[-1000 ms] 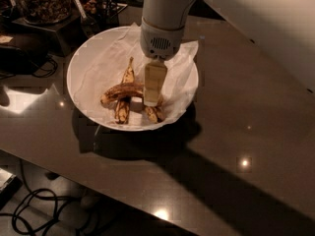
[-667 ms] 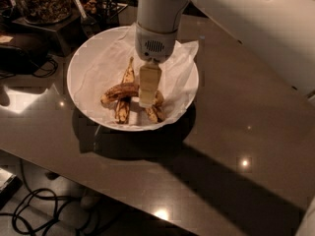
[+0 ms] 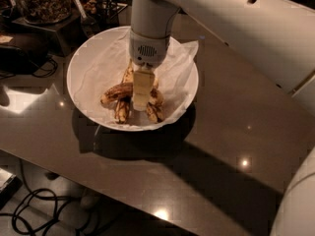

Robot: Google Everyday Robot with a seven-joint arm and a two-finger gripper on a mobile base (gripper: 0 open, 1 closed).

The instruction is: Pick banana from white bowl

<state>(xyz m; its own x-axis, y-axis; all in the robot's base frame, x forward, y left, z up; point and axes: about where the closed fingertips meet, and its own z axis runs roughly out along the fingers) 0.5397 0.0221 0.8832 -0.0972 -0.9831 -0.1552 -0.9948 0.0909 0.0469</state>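
The white bowl (image 3: 88,58), wide and lined with crinkled white paper, sits on the dark table. Several overripe bananas lie in its near half. The banana (image 3: 116,91), long, arched and blotched brown, lies crosswise with its right part hidden under my gripper. A slim banana (image 3: 129,73) points toward the back, a stubby one (image 3: 121,111) lies in front, and another (image 3: 155,112) lies to the right. My gripper (image 3: 140,102) hangs from the white arm straight down into the bowl, right over the middle of the banana pile.
The dark glossy table (image 3: 221,151) runs to a front edge at the lower left, with cables (image 3: 34,210) on the floor below. Containers of snacks (image 3: 44,1) and a dark stand crowd the back left. The white arm (image 3: 256,28) spans the upper right.
My gripper has shifted slightly left over the bowl, closer onto the bananas. The bananas and the bowl have not moved.
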